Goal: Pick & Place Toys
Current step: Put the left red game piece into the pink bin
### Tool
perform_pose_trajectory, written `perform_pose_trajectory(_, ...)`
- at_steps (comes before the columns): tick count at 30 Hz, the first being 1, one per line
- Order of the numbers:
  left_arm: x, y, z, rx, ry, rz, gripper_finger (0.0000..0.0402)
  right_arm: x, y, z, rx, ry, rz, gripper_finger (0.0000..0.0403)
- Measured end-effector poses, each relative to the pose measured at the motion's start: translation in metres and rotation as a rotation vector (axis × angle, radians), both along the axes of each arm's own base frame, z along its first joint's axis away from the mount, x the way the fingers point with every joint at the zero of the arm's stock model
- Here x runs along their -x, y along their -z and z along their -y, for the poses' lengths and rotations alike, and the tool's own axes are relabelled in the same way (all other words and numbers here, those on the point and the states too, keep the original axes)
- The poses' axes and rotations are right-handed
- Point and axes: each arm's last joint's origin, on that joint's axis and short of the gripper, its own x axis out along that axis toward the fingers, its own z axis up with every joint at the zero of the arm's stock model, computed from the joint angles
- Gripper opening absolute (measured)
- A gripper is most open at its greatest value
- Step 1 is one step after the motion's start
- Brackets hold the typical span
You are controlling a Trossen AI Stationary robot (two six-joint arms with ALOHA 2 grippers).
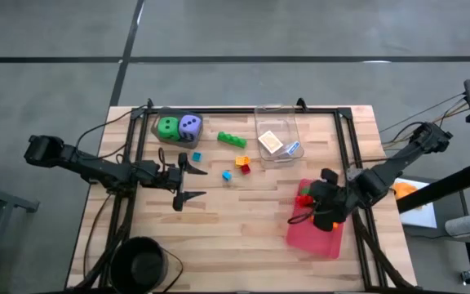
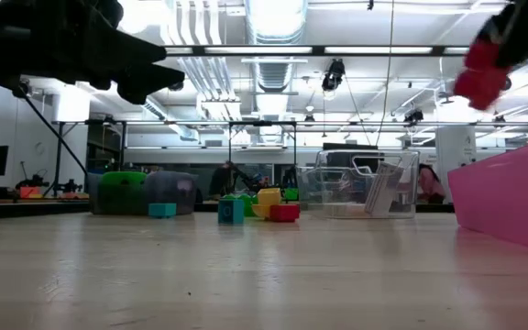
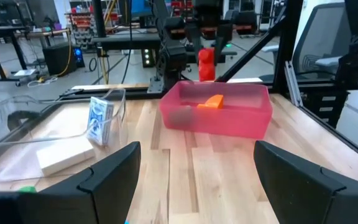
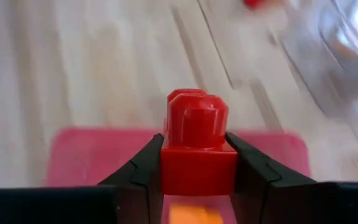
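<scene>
Red brick (image 4: pixel 197 146): clamped in right pincer (image 4: pixel 197 165), held above pink tray (image 4: pixel 98 155). Orange brick (image 3: pixel 214 102): inside tray. Left pincer (image 1: pixel 191 181): spread wide, empty, over worktop (image 1: pixel 243 220) centre-left.

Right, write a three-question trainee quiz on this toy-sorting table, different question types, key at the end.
1. True or false: the right gripper is shut on a red plastic brick.
2. What lies inside the pink plastic tray? A) orange brick B) purple die C) blue packet
3. Fill in: the green dotted die and purple dotted die sit side by side, and the left gripper, nearby, holds ____.

Key: 1 true; 2 A; 3 nothing, it is open.
</scene>
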Motion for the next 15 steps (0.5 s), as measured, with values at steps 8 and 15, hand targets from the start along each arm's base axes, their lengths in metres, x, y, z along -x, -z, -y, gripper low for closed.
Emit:
perform_pose_trajectory(8, 0.0, 0.0, 0.0, 0.001, 0.0, -0.001, 0.0315, 0.006, 0.033, -0.003, 0.074, 0.104, -0.412, 0.0124)
perform_pose_trajectory(15, 0.0, 0.0, 0.0, 0.001, 0.0, -0.001, 0.0315, -0.005, 0.057, -0.013, 0.1, 0.111, -0.579, 0.0124)
